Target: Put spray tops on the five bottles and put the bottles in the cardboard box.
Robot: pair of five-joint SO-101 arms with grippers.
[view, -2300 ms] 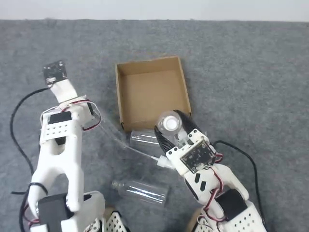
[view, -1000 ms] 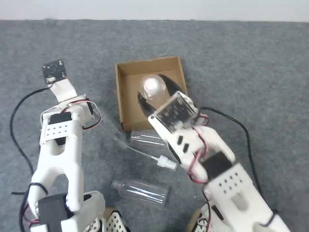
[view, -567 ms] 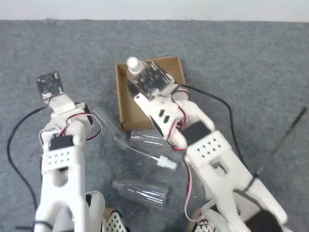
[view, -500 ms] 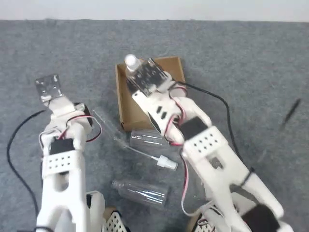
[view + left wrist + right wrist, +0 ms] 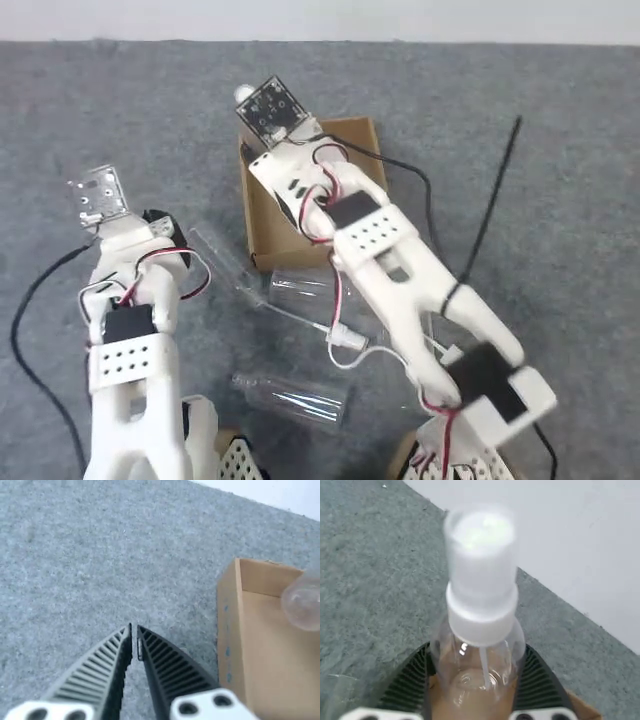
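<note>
Right fingers (image 5: 407, 682) clasp a clear bottle (image 5: 470, 680) capped with a white spray top (image 5: 481, 580), left fingers (image 5: 116, 660) pressed together

Left arm (image 5: 130, 330) extended partway forward, left gripper (image 5: 134, 630) pinched together, empty, right arm (image 5: 400, 290) stretched far forward, right gripper (image 5: 476, 676) clamped around a bottle (image 5: 481, 620).
</note>
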